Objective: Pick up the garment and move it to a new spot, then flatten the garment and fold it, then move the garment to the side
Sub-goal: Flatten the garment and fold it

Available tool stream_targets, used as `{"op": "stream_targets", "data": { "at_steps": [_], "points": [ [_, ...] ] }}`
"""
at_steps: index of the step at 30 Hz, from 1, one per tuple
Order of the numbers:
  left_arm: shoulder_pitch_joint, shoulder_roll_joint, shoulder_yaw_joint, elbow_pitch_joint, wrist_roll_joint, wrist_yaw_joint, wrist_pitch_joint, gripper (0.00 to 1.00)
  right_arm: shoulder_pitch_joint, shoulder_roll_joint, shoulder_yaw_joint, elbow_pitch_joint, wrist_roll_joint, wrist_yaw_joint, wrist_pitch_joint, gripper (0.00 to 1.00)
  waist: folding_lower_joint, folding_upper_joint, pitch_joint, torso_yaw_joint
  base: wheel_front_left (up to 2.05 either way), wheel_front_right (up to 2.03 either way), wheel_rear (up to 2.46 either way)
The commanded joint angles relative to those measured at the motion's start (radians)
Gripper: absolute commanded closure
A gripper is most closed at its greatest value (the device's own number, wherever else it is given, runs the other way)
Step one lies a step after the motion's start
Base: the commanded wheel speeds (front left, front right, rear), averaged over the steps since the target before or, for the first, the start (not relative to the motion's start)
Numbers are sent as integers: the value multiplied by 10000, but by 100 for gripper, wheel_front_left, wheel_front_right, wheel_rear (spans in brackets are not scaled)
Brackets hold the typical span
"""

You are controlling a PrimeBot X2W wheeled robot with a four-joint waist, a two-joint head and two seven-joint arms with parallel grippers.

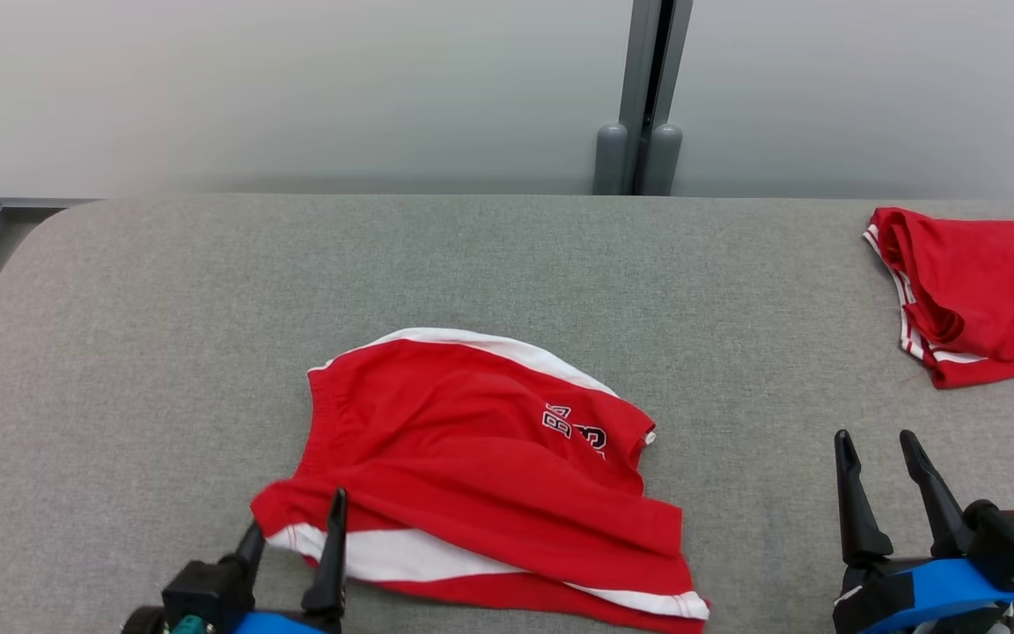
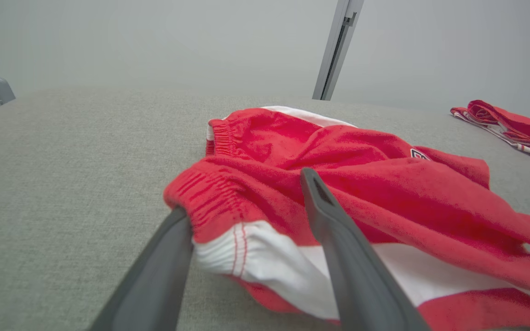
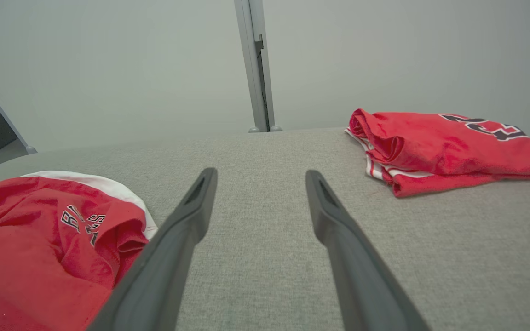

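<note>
Two garments: shorts (image 1: 472, 449) at left gripper (image 1: 296, 511), folded garment (image 1: 982, 291) beyond right gripper (image 1: 875, 436), grippers spread.

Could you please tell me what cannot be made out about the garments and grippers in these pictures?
- Red shorts: the lettering is partly folded under in the head view.
- Second red garment: cut off by the head view's right edge, so its print is unreadable.
- Left gripper: jaws apart around the shorts' corner; the left wrist view leaves unclear whether it touches the cloth.
</note>
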Motion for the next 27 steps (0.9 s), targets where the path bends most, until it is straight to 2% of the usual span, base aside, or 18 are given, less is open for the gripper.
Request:
{"op": "stream_targets", "data": {
  "at_steps": [1, 6, 10, 22, 27],
  "points": [
    [-222, -44, 249, -455, 161, 98, -46, 0, 66, -14, 13, 20, 5, 2, -12, 0, -1, 0, -36, -26, 0, 0, 0],
    [-61, -323, 815, -1600, 490, 294, -45, 0, 75, -14, 45, 20, -23, 2, 19, 0, -1, 0, -110, -92, 0, 0, 0],
    [74, -411, 1047, -1845, 725, 239, -46, 0, 128, -14, 54, -2, -22, 2, 54, 0, -1, 0, -157, -147, 0, 0, 0],
    [469, -265, 1074, -441, 768, 118, -32, 0, 222, -14, 101, 117, 51, 2, 64, 0, -1, 0, -380, -242, 0, 0, 0],
    [595, -233, 1025, 544, 648, 58, 104, 0, 293, -14, 83, 157, 63, 2, 64, 0, -1, 0, -538, -252, 0, 0, 0]
  ]
}}
